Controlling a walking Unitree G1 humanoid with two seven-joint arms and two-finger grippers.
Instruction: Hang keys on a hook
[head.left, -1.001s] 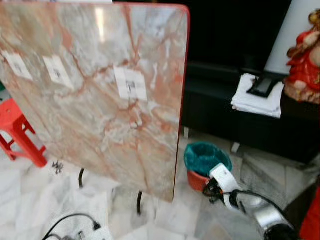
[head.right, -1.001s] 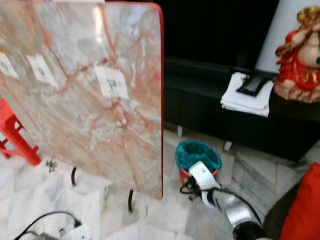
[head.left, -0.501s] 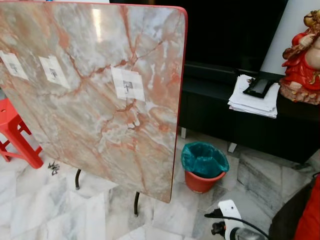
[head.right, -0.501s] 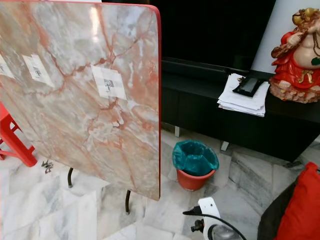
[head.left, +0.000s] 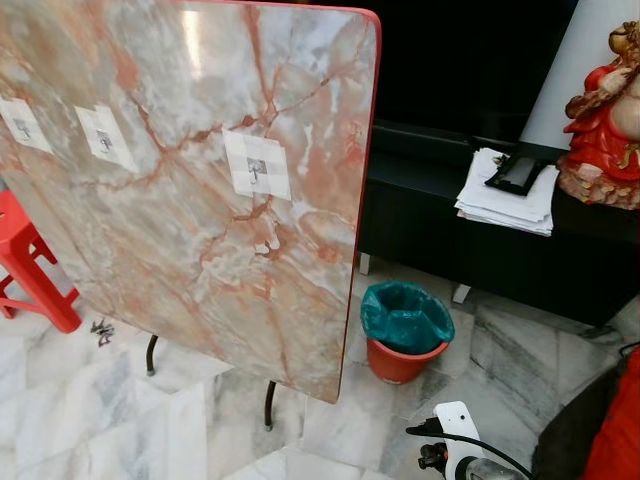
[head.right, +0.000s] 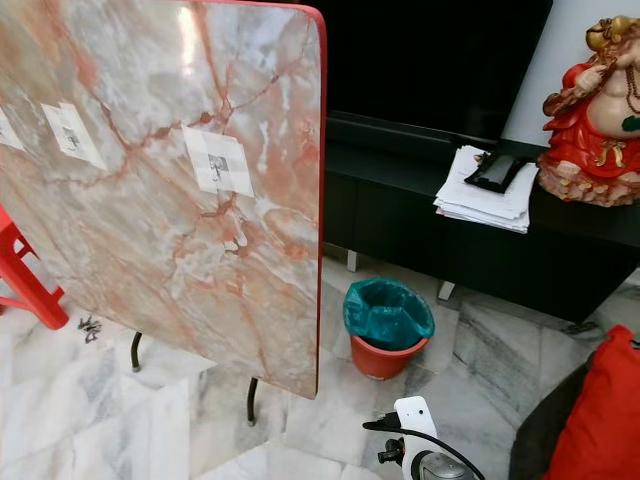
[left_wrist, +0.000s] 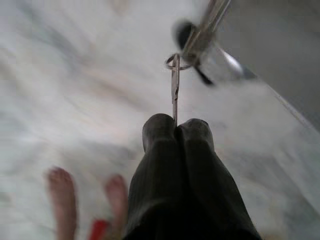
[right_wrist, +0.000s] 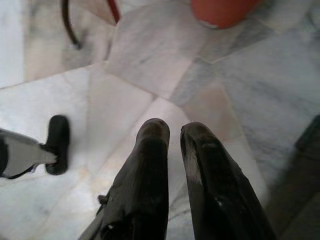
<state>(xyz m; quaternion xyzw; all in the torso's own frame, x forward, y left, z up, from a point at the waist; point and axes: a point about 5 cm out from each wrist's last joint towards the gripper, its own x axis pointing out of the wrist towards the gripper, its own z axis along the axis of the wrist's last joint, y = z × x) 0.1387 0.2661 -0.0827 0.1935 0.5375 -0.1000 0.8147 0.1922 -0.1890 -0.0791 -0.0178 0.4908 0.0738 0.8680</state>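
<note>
Left wrist view has the left claw (left_wrist: 176, 131) clenched on the keys (left_wrist: 175, 85): its two black fingers (left_wrist: 159, 137) are pressed together with a thin metal blade pinched between the tips. That blade runs straight out along the line of the fingers, its long axis continuing theirs, and ends at a small silver ring; from the ring more metal and a dark, blurred piece stretch farther away at a slant. The metal is slim and silvery, and the far end is too smeared by blur to tell its parts. Beyond it lies pale marble floor (left_wrist: 75, 100), with a person's bare toes (left_wrist: 62, 192) near the fingers' base. Right wrist view shows the right claw (right_wrist: 174, 131) released, its fingertips a little apart and holding nothing, above grey-veined floor tiles, with the orange bucket's (right_wrist: 222, 10) base at the far edge and a black table leg (right_wrist: 67, 25) nearby. From the head camera, a folding table (head.left: 190, 190) stands tipped upright, its pink-veined marble top facing the robot with white paper squares (head.left: 257, 166) stuck on it, each seeming to carry a small hook. A red stool (head.left: 30, 265) stands at its left, the teal-lined bucket (head.left: 405, 330) at its right, before a dark low surface (head.left: 470, 240) bearing stacked papers (head.left: 505, 200) and a red figurine (head.left: 605, 110).
</note>
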